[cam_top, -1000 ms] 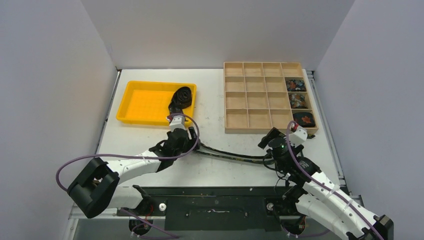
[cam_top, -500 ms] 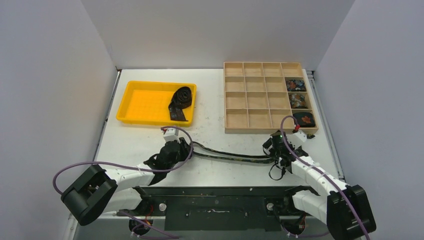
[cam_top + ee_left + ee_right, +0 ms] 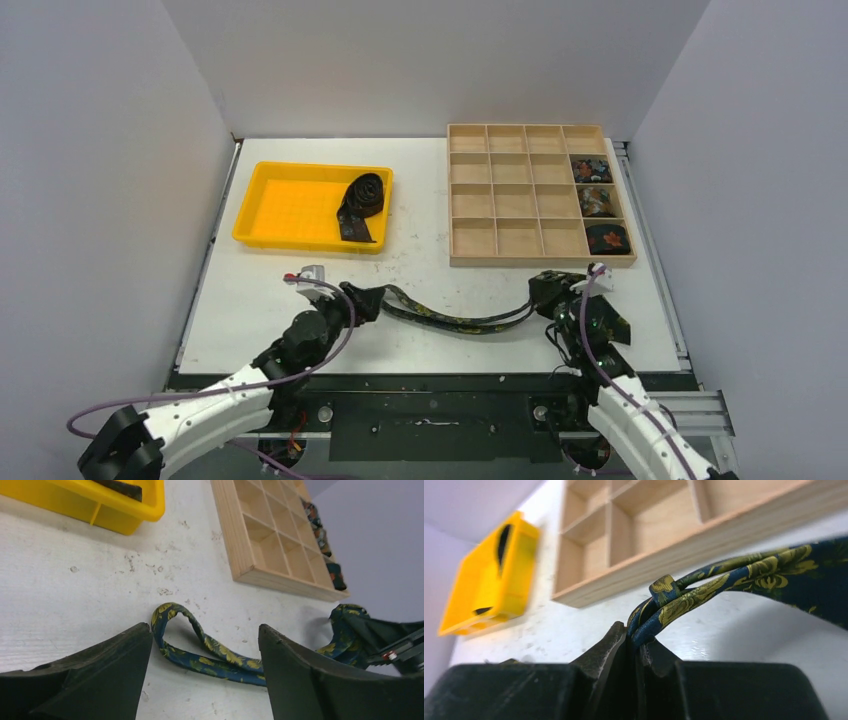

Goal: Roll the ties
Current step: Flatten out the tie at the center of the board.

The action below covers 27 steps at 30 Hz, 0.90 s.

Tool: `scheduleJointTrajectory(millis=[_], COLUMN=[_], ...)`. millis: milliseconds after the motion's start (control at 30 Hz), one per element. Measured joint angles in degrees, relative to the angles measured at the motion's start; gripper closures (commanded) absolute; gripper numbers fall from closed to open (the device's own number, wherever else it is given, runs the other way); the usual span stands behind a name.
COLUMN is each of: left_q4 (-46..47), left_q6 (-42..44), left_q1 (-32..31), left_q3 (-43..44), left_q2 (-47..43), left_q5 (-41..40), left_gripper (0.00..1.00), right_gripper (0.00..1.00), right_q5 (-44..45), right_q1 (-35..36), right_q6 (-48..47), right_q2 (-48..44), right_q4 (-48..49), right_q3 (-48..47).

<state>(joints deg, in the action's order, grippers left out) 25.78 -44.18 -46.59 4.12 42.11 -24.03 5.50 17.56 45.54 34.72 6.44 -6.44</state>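
Two grippers, we note. Right gripper point(image 3: 636, 647) pressed together, pinching doubled floral tie point(image 3: 694, 597) at lower centre of its wrist view. Left gripper point(image 3: 204, 630) spread, tie's folded loop on table point(image 3: 75, 580) between fingers. Tie spans lower centre of top view. Beyond, we see wooden divider box point(image 3: 500, 262) with coiled ties point(image 3: 593, 169) in right column. Yellow tray point(image 3: 285, 205), upper left, holds dark tie point(image 3: 362, 196).

Navy/yellow floral tie point(image 3: 455, 322), uncoiled strip, front-ctr
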Motion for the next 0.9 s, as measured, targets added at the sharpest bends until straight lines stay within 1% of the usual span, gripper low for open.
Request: scheduleJointTrajectory(millis=[100, 200, 267, 367, 433, 567, 667, 767, 900], left_q4=[-5.07, -10.01, -13.03, -16.70, -17.94, -20.79, -22.10, -22.18, -23.26], left_q6=[-2.29, -4.72, -5.77, -6.88, -7.63, -9.27, -10.27, -11.34, -12.44], left_q1=[-0.37, -0.28, -0.04, 1.33, 3.23, 7.32, 8.46, 8.52, 8.57], left_q3=[0.02, 0.15, 0.63, 3.08, 6.27, 15.08, 21.05, 23.74, 24.70], left_q2=[-9.14, -13.88, -13.81, -8.87, -2.67, 10.86, 18.51, 22.47, 26.16], left_q5=[-2.80, -5.33, -5.97, -4.98, -2.32, 3.98, 8.07, 11.52, 14.73], left_gripper=[0.09, 0.04, 0.04, 0.04, 0.05, 0.05, 0.05, 0.09, 0.13], right_gripper=[0.94, 0.94, 0.94, 0.94, 0.94, 0.95, 0.95, 0.95, 0.95], right_q5=[-5.09, -8.44, -9.46, -9.94, -10.08, -10.43, -10.91, -11.13, -11.41], right_q1=[0.00, 0.00, 0.02, 0.04, 0.04, 0.04, 0.07, 0.09, 0.11], right_q6=[-1.22, -0.68, 0.35, 1.66, 1.95, 2.01, 1.86, 1.81, 1.73], right_q2=[-12.02, -19.76, -24.11, -27.69, -27.65, -24.37, -21.42, -21.00, -22.95], right_q4=[2.12, 0.24, -1.16, -2.01, -2.71, -2.93, -2.67, -2.64, -2.67], right_q3=[4.92, 6.60, 6.71, 6.71, 6.71, 6.71, 6.71, 6.71, 6.71])
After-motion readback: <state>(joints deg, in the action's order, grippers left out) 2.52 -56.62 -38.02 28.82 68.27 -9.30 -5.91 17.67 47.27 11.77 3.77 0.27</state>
